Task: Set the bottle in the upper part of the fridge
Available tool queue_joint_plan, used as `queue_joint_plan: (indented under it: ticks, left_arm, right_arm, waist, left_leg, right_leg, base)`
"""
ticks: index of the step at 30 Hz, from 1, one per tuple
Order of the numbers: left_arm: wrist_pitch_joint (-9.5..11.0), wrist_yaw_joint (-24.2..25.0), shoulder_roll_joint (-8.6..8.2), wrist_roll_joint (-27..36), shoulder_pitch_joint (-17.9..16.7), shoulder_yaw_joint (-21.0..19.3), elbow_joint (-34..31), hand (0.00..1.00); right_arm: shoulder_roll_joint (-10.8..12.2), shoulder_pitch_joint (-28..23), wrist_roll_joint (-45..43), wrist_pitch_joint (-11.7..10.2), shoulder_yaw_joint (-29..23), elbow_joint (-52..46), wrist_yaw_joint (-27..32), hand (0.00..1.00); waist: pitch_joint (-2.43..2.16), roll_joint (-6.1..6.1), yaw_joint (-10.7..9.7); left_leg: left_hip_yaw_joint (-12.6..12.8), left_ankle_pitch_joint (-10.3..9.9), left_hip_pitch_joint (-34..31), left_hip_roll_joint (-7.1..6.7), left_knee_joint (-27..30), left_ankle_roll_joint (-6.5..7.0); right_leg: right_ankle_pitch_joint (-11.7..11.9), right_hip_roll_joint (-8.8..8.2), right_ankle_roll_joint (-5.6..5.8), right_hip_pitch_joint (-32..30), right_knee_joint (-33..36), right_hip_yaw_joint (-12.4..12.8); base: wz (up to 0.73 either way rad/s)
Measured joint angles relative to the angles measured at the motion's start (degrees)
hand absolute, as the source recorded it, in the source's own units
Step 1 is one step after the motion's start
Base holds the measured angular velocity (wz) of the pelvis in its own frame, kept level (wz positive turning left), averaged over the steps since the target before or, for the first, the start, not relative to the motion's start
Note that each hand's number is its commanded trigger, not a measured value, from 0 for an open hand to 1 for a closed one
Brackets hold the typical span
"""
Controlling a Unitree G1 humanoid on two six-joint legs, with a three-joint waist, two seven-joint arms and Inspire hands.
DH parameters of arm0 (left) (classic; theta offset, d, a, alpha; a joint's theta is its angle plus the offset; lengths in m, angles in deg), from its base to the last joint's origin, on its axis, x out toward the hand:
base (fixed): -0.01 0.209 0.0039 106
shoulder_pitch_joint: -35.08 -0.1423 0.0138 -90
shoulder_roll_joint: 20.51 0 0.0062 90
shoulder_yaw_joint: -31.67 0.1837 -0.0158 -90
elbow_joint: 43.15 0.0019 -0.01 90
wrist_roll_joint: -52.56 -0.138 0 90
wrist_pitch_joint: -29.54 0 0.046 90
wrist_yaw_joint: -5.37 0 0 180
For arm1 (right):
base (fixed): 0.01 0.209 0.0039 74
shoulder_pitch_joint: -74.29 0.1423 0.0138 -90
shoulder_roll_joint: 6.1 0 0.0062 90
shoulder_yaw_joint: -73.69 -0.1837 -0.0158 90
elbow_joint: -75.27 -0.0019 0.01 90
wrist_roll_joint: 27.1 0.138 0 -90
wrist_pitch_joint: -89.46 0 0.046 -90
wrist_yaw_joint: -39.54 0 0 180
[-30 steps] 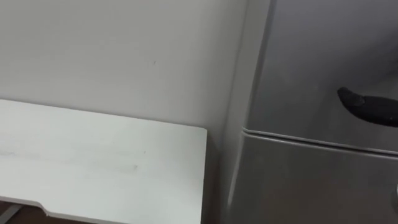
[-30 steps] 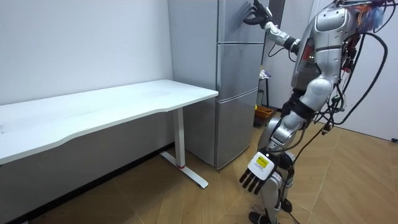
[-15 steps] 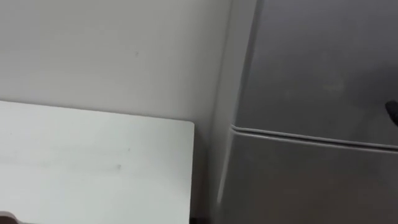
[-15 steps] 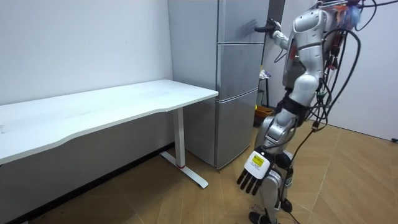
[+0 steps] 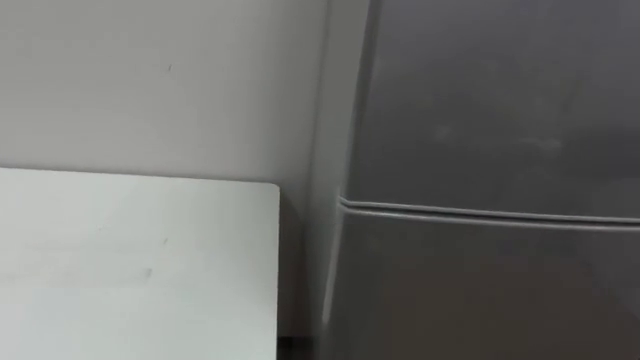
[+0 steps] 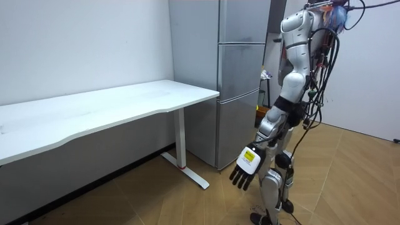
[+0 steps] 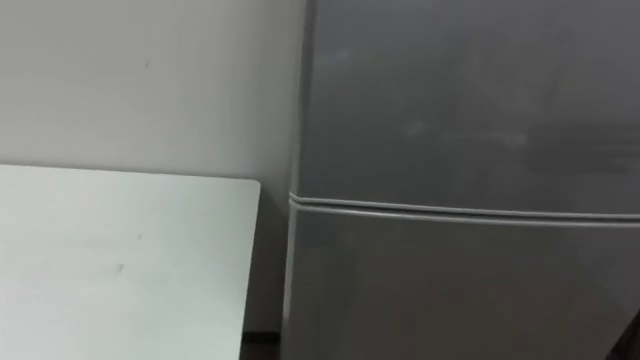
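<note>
**All fridge doors shut, bottle most likely placed**

Three doors are seen on the grey fridge, at 12 o'clock in the room view, and all are closed. In the eye views the upper door is found at 2 o'clock and the middle door at 4 o'clock. The seam between them is drawn across at 3 o'clock. The white table is placed at 8 o'clock, its end just beside the fridge's side, and nothing is carried on the part seen.

The robot is stood upright close to the fridge front, at 2 o'clock in the room view, and is turned toward the doors. The left hand is hung low beside the legs, at 5 o'clock, with the fingers straight and loosely spread. Nothing is held in it.

Where the bottle is cannot be told for certain from these pictures; it is not in the left hand.

The task is judged to be done: the right hand has been drawn back from the shut upper door and lowered. Nothing seems left to be done.
</note>
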Motion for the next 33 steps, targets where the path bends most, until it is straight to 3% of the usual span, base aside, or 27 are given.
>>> queue_joint_plan:
  ticks: [4,10,14,19,22,27,33]
  left_arm:
    - [0.0,-0.2,-1.26,0.1,0.3,0.0,-0.1,0.0]
    - [-0.1,-0.2,-1.57,0.1,0.1,0.1,0.1,0.0]
    - [0.0,-0.2,-1.65,2.2,-0.1,0.1,0.1,0.0]
    - [0.1,-1.4,-3.14,4.9,0.3,-0.1,0.0,0.0]
    - [1.1,-1.7,-3.77,5.7,0.2,0.6,0.1,0.0]
    - [2.4,-3.5,-3.77,9.2,0.5,1.8,1.2,0.0]
    - [2.2,-3.7,-3.97,9.2,-0.4,1.9,3.3,0.0]
  right_arm:
    - [2.5,-4.6,2.9,0.5,-0.1,3.4,0.0,0.0]
    - [9.0,-10.6,8.2,0.6,0.5,10.3,0.4,0.0]
    - [11.3,-13.1,9.0,0.6,0.7,14.8,1.8,0.0]
    - [15.2,-16.1,7.9,-0.6,3.0,20.3,1.7,0.0]
    - [18.0,-17.9,6.2,-0.6,6.7,21.2,1.6,0.0]
    - [19.2,-18.5,5.4,-0.5,10.3,27.0,-0.9,0.0]
    - [19.9,-18.7,1.8,0.0,12.9,32.3,-4.6,0.0]
  waist:
    - [-0.02,1.0,-0.2]
    - [0.16,1.18,0.1]
    - [0.27,1.72,0.1]
    - [-0.29,2.65,0.1]
    - [-0.26,3.34,0.1]
    - [0.07,4.01,0.2]
    - [0.1,4.09,0.2]
  left_leg:
    - [-0.1,-0.1,0.0,0.04,0.1,0.14]
    - [0.1,-0.3,0.9,-0.12,0.8,-0.02]
    - [0.1,-0.5,0.7,-0.07,0.9,-0.01]
    - [0.9,-0.5,1.3,-0.12,0.1,0.0]
    - [1.3,-0.5,1.9,-0.16,-0.5,-0.05]
    - [1.3,-1.0,2.8,-0.21,-0.6,-0.1]
    - [1.3,-1.6,3.0,-0.11,0.0,0.03]
  right_leg:
    - [0.0,-0.27,0.02,0.1,0.0,-0.1]
    - [-1.1,-0.19,-0.16,0.4,0.1,1.3]
    - [-1.3,-0.2,-0.03,0.2,0.1,1.3]
    - [-1.3,-0.17,-0.08,0.2,0.1,1.5]
    - [-1.3,-0.08,-0.08,0.9,0.1,1.4]
    - [-1.7,-0.07,0.01,1.7,0.2,1.4]
    - [-2.1,-0.21,0.21,1.9,0.2,1.5]
  base:
    - [-0.03]
    - [-0.03]
    - [0.0]
    - [-0.04]
    - [-0.08]
    - [0.0]
    - [0.0]
